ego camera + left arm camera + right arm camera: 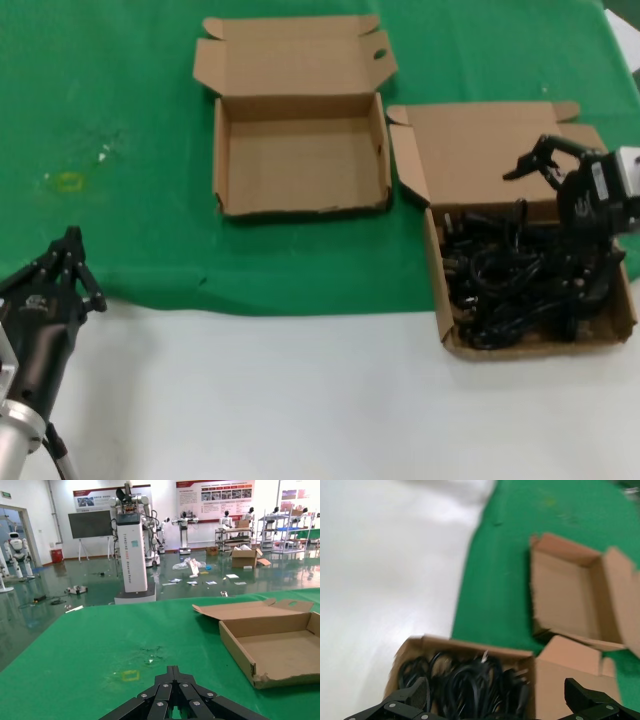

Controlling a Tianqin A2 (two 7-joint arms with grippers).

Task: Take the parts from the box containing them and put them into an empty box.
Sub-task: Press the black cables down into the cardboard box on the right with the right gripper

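Nearest the robot, at the lower left of the head view, the left tool (68, 262) is parked low over the edge where the white counter (250, 390) meets the green mat (120, 120). Its black fingers (172, 690) come together to a point, clenched on nothing, as the left wrist view also shows.

To the right, near the front edge of the mat, sits the box containing them (450, 330), a shallow brown cardboard box with its plain lid (470, 150) folded back flat behind it. The parts (510, 285), black coiled cables with chunky plugs, lie tangled in a heap that fills most of this box. The right wrist view looks down on the same heap of cables (470, 685) inside the cardboard wall.

The right tool (535, 160) hovers above the far right side of that box, over the lid and the back of the cable pile. Its fingers (412, 700) are spread wide apart, released, with nothing between them; both fingertips frame the box in the right wrist view.

Farther back and towards the middle of the mat lies an empty box (300, 150), the smaller tray, bare inside, with its notched lid opened away from the robot. It stands just beside the full box, their near corners close but apart. The left wrist view shows the empty tray (275, 650) side on
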